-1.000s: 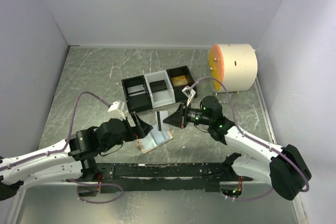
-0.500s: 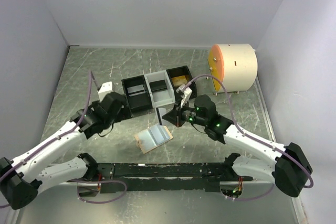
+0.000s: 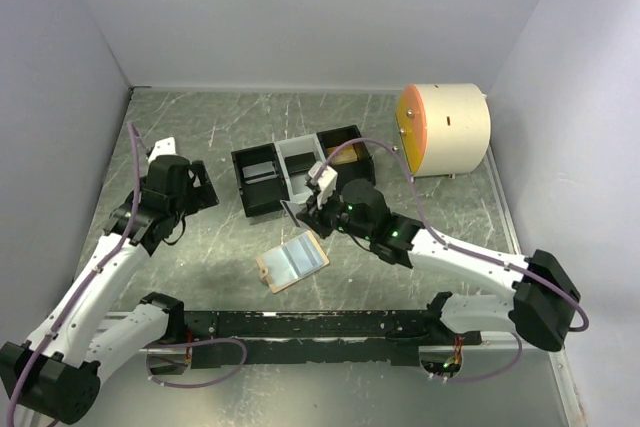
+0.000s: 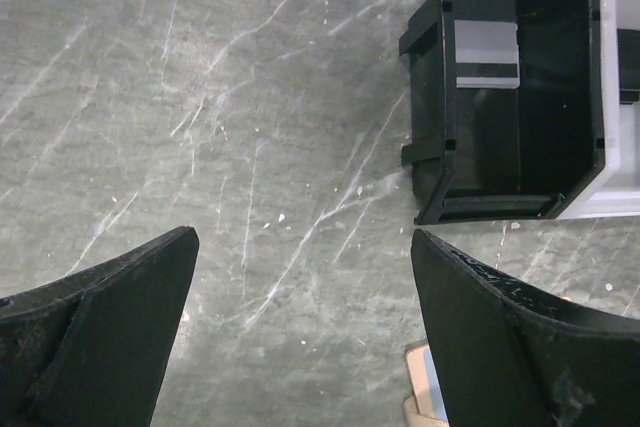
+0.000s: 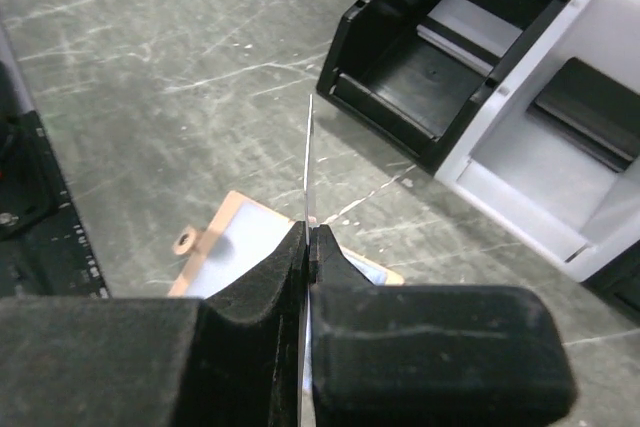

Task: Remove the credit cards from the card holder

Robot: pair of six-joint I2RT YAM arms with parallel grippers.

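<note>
The card holder (image 3: 292, 261) lies open on the table, pale blue inside with a tan rim, also under my right fingers (image 5: 225, 247). My right gripper (image 3: 303, 210) (image 5: 308, 232) is shut on a thin credit card (image 5: 308, 157) seen edge-on, held upright above the holder's far edge, just in front of the tray. My left gripper (image 3: 197, 190) (image 4: 303, 247) hangs open and empty over bare table, left of the tray. A corner of the card holder (image 4: 425, 399) shows by its right finger.
The three-compartment tray (image 3: 240, 159) holds a silver-grey card (image 3: 259, 169) (image 4: 487, 52), a black card (image 3: 301, 162) (image 5: 588, 107) and a gold card (image 3: 345, 154). A white and orange drum (image 3: 447, 129) stands at the back right. Walls close in on both sides.
My left arm has swung off the card holder to the back left. My right gripper has carried the card left and towards the tray.
</note>
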